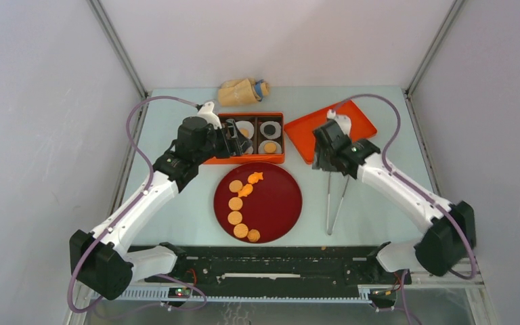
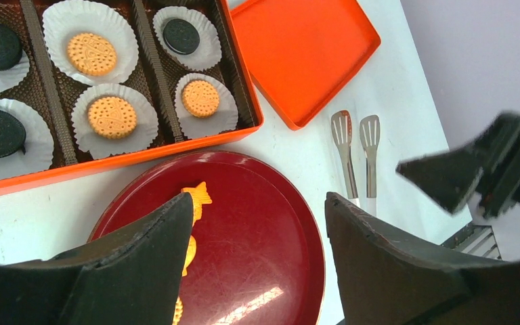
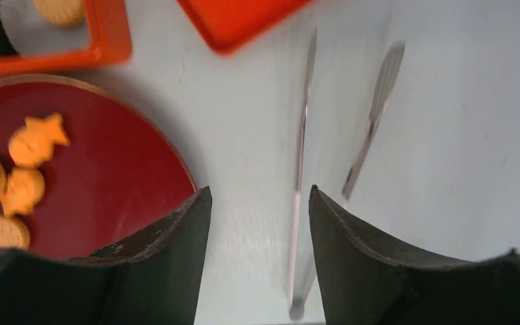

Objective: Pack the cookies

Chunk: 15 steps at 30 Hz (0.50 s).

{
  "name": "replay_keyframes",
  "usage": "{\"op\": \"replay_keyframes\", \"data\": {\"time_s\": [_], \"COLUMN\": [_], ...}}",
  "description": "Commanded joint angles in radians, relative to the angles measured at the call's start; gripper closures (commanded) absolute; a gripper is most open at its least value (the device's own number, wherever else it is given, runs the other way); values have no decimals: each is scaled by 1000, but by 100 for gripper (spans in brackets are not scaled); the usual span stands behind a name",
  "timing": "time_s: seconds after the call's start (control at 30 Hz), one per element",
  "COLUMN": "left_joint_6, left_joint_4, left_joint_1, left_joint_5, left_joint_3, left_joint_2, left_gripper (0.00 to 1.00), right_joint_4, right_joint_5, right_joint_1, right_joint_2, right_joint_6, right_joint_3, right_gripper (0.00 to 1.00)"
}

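Entry, packing table (image 1: 379, 217): the overhead view alone is not taking in the whole stock. One dark red plate (image 1: 271, 210) is sitting at centre frame, carrying seven cookies (image 1: 235, 203) in a curved row: five round tan ones and two bright orange fish-like ones. One orange box (image 1: 276, 160) is lying just above the plate, with one orange lid (image 1: 352, 122) to its right and one tan bag (image 1: 240, 91) at the top edge. One pair of metal tongs (image 1: 335, 200) is resting on the table right of the plate. In that view the left gripper (image 1: 233, 142) is covering the box's left part, so only four paper liners (image 1: 269, 128) are showing. The left wrist view is opening the box up: six boxed cookies (image 2: 91, 54), each in its own liner, three tan and three black. Its jaws are standing wide apart over the plate's upper rim, gripping nothing. The right wrist view, blurred, is showing four of the plate's cookies at left. The right gripper (image 3: 258, 193) is hanging over the tongs' arms with its jaws apart, and I am seeing nothing clamped between them.
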Motion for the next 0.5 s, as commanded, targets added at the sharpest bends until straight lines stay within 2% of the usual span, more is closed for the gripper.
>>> {"op": "replay_keyframes", "data": {"time_s": [0.0,0.07,0.2,0.27,0.33,0.47], "left_joint_6": [1,3,6,12,18,20], "left_joint_4": [12,7,3,-12,-19,-10], "left_joint_1": [-6,-6,-6,-6,-7,-6], "left_joint_5": [-7,-14,-31,-32,-39,-43], "left_joint_3": [31,31,31,43,44,37], "left_joint_2": [1,-2,0,2,-4,-4], "left_gripper": [24,24,24,24,24,23], "right_joint_4": [34,0,-30,-83,-91,-37], "right_joint_5": [75,79,-56,-10,18,-102], "right_joint_1": [-57,-93,-192,-231,-278,-373], "right_joint_2": [198,309,492,570,601,604], "right_joint_6": [-181,-197,-181,-183,-185,-170], "right_joint_3": [188,286,451,531,557,528], "right_gripper": [37,38,43,44,44,45]}}
